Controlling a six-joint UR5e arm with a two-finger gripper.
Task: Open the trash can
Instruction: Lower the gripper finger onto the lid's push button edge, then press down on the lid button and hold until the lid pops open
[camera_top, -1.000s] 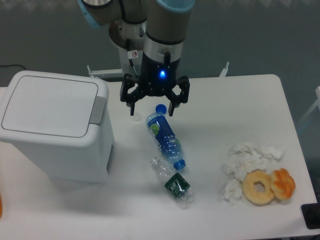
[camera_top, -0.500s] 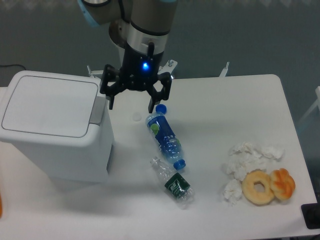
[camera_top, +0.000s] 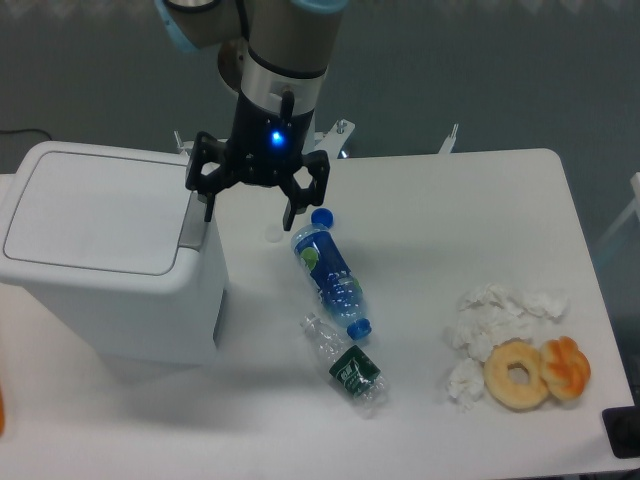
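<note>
The trash can (camera_top: 100, 255) is a big white bin at the left of the table, its flat lid shut. Its grey push-button strip (camera_top: 194, 220) runs along the lid's right edge. My gripper (camera_top: 248, 215) hangs open and empty just right of the bin, above the table. Its left finger (camera_top: 208, 205) is over or right at the button strip; I cannot tell if it touches. Its right finger (camera_top: 288, 214) is over the bare table near a bottle cap.
A blue-capped bottle (camera_top: 328, 270) lies on the table right of the gripper. A crushed clear bottle with green label (camera_top: 346, 362) lies below it. Crumpled tissues (camera_top: 492, 320), a donut (camera_top: 517, 375) and an orange pastry (camera_top: 566, 366) lie at the right. A small white cap (camera_top: 272, 235) sits under the gripper.
My gripper has moved left, from above the blue-capped bottle toward the bin's right edge, staying open. Nothing else has moved.
</note>
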